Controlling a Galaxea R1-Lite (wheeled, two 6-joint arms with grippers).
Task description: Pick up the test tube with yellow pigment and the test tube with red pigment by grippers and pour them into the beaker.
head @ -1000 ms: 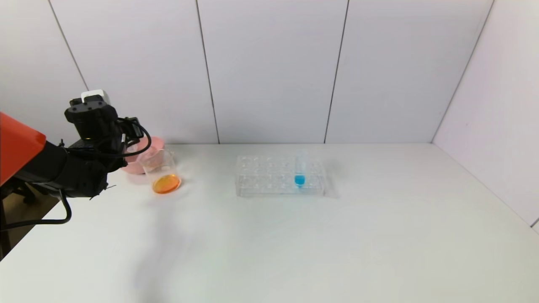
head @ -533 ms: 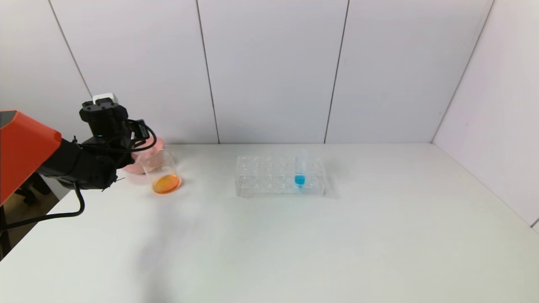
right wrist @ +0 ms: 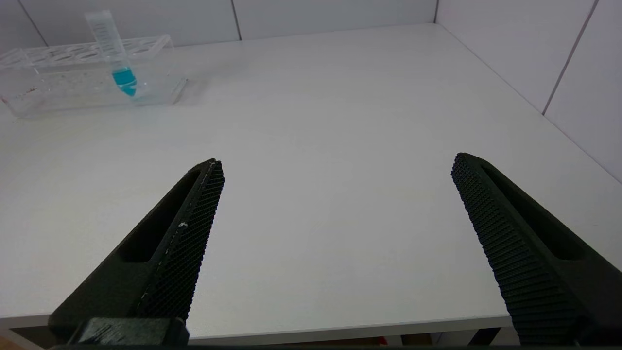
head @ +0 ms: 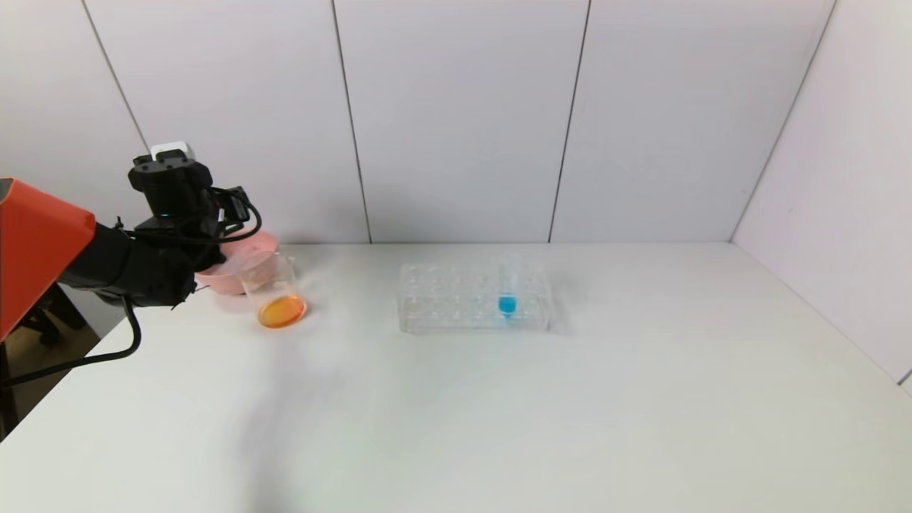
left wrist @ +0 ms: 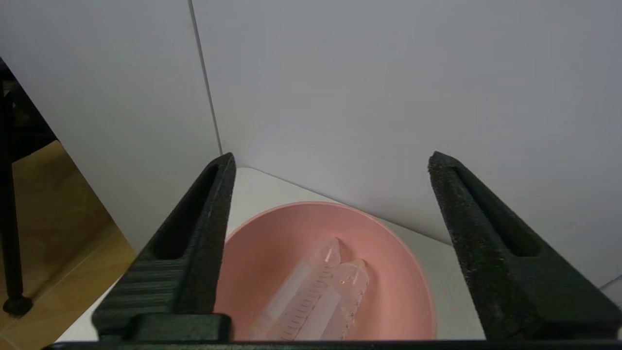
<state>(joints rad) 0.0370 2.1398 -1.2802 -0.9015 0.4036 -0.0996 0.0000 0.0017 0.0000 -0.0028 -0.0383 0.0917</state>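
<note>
Two clear tubes in pink bowl (left wrist: 272, 243), lying side by side and touching, rounded tips pointing toward far wall: one tube (left wrist: 303, 287) with printed graduation marks along it, second tube (left wrist: 345, 296) just beside it; both look emptied, so cannot tell which held yellow pigment and which red. Left gripper (left wrist: 330, 165) above the bowl, fingers spread wide apart, nothing between them, neither finger touching either tube; tubes below and between the two fingers in left wrist view. One left finger (left wrist: 204, 228) over bowl's near rim on one side, other finger over opposite side. In head view left gripper (head: 214, 239) at far left of table (head: 499, 413), over pink bowl (head: 246, 281), close to back wall. One beaker (head: 274, 288) standing upright just beside the bowl, touching or nearly touching it, orange liquid pooled at bottom. One clear rack (head: 442, 303) near table centre, well apart from beaker and bowl. One blue tube (head: 507, 288) upright in the rack, toward its right end, blue liquid at tip. Right gripper (right wrist: 337, 167) not visible in head view; in right wrist view fingers spread wide, holding nothing, well above bare table near front edge, well apart from rack (right wrist: 73, 68) and blue tube (right wrist: 114, 53). Count: two emptied tubes, one blue tube, one beaker, one bowl, one rack, two grippers.
</note>
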